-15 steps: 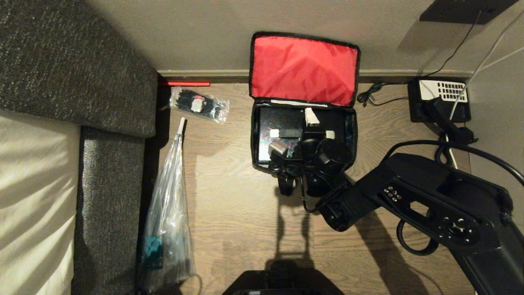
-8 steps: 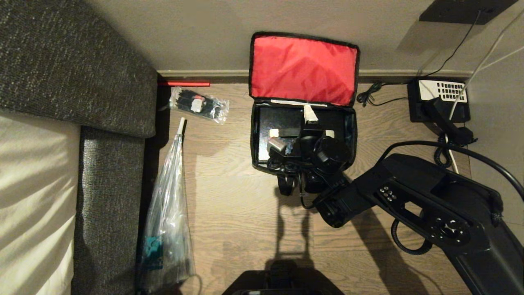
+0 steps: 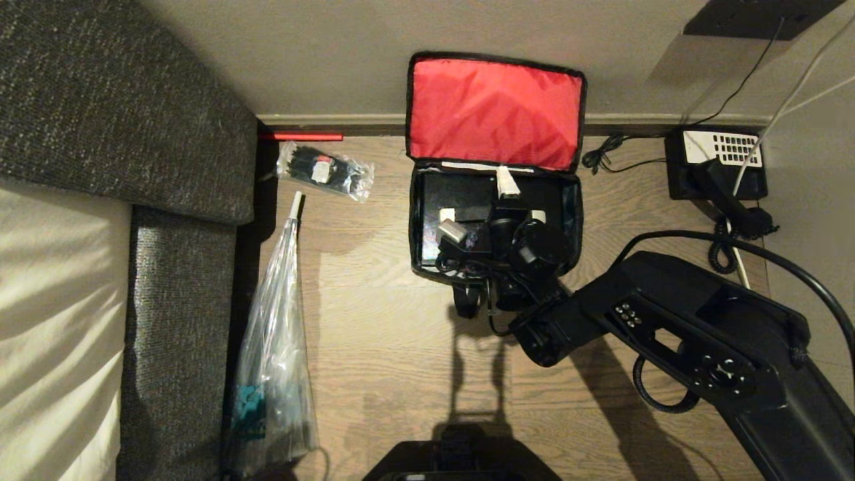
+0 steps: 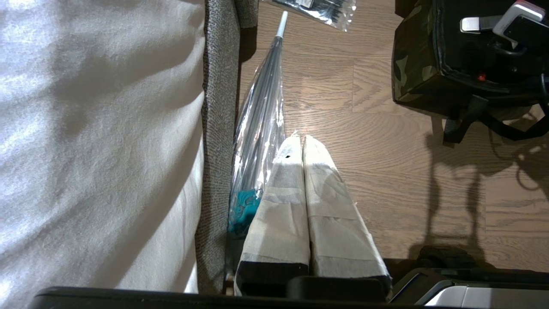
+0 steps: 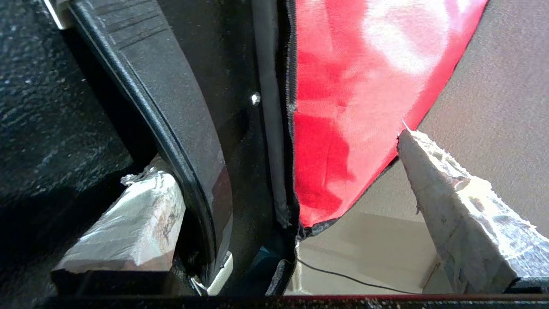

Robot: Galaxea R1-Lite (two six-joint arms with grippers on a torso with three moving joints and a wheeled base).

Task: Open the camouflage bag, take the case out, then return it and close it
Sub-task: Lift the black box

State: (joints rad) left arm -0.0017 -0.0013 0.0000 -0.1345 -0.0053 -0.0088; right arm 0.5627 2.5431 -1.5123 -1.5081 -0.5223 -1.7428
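The camouflage bag [image 3: 415, 220] stands open on the wooden floor against the wall, its red lid lining [image 3: 494, 110] leaning back; its camouflage side [image 4: 411, 64] also shows in the left wrist view. The black case [image 3: 454, 194] lies inside. My right gripper [image 3: 481, 207] reaches down into the bag, open. The case's handle strip [image 5: 171, 107] runs between its taped fingers: one fingertip [image 5: 141, 201] is tucked beside the strip, the other [image 5: 433, 180] stands off in front of the red lining [image 5: 343, 107]. My left gripper [image 4: 302, 141] hangs parked and shut over the floor.
A black desk telephone [image 3: 718, 164] with a coiled cord sits at the right by the wall. A small clear bag of black parts [image 3: 325, 171] and a long clear plastic bag [image 3: 274, 347] lie left of the bag, beside a grey sofa [image 3: 167, 254].
My right arm has shifted a little left and toward the wall, carrying the open gripper slightly further over the case. The bag, case and left gripper have stayed put.
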